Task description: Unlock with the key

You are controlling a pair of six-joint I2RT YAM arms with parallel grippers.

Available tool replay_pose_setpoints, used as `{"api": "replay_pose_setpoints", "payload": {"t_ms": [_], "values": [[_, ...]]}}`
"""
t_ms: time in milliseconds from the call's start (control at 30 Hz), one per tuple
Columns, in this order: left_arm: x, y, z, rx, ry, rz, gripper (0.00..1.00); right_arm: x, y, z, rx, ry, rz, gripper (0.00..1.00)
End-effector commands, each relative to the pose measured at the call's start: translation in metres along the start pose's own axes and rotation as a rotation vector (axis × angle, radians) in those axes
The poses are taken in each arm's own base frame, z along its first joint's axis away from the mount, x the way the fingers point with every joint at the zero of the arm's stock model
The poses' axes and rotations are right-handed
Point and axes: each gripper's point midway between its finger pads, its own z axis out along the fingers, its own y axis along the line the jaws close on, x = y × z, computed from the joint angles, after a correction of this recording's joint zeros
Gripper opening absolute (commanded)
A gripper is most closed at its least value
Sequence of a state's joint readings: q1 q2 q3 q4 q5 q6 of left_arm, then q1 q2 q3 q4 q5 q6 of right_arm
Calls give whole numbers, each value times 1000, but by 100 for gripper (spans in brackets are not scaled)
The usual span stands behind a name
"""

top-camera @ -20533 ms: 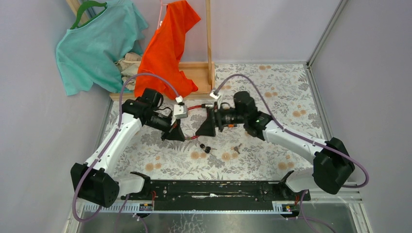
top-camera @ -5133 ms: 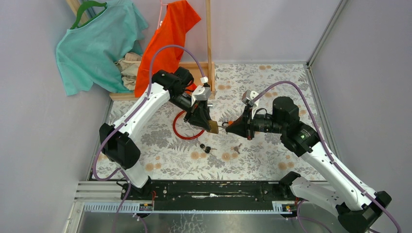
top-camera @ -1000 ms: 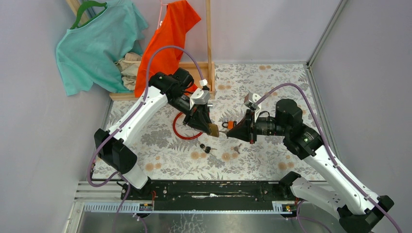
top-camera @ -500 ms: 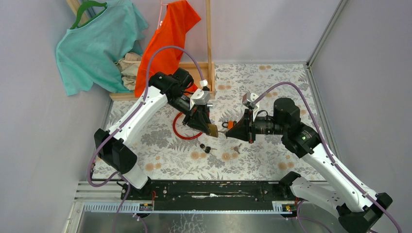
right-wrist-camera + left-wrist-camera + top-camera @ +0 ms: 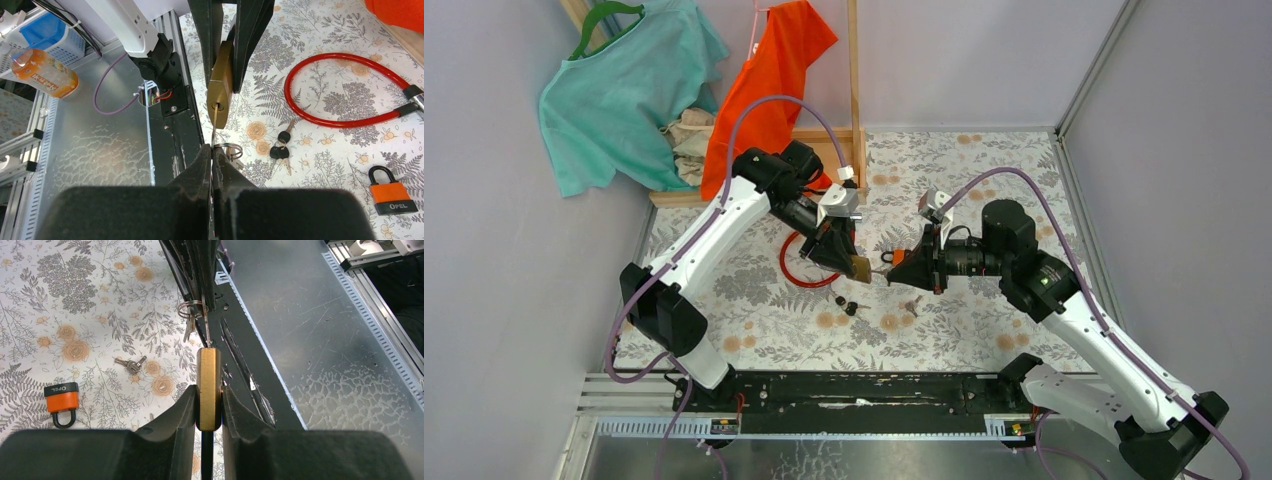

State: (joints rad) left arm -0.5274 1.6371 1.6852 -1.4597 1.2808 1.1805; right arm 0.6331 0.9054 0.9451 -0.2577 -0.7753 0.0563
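Pinching a brass padlock [image 5: 208, 365] by its two flat sides in the left claw [image 5: 208, 395]. Holding it clear above the flowered worktop [image 5: 994, 180], keyhole end turned toward the right arm. Meeting it head-on with the right claw [image 5: 212, 150], fingers pressed tight together on the head of a key [image 5: 214, 122]. Keeping the key's blade in line with the brass padlock, tip right at the keyhole; cannot tell how deep it sits. With a key ring [image 5: 228, 150] and one spare key dangling beside the right claw's fingers.

Lying on the worktop, placed from the brass padlock:
- just beside it on the right arm's side, under the key: an orange padlock [image 5: 390, 192], shackle closed.
- below it and toward the arm bases: three black-headed keys [image 5: 277, 146].
- also toward the bases, further to the right arm's side: a small bunch of silver keys [image 5: 131, 364].
- on the left arm's side, partly under that arm: a red cable lock [image 5: 345, 90] curled in a loop.
- well beyond it, at the far left corner: an orange shirt [image 5: 774, 80] and a teal shirt [image 5: 614, 90], hanging.
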Motion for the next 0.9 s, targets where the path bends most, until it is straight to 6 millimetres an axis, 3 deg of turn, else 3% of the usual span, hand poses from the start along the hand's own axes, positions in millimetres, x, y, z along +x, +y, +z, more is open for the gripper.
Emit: {"api": "replay_pose_setpoints", "payload": {"t_ms": [0,267,567,867], "values": [[-27,-9,3,32,-81,54,0,-14,0,-4,28,-34,-63,0],[-29,-11,5,40,-80,68,0,-17,10,11,-94,-56,-4,0],[-30,-12,6,41,-73,79,0,-15,2,21,-101,-46,18,0],[-39,-15,5,59,-125,56,0,-7,2,11,-54,-106,-20,0]]}}
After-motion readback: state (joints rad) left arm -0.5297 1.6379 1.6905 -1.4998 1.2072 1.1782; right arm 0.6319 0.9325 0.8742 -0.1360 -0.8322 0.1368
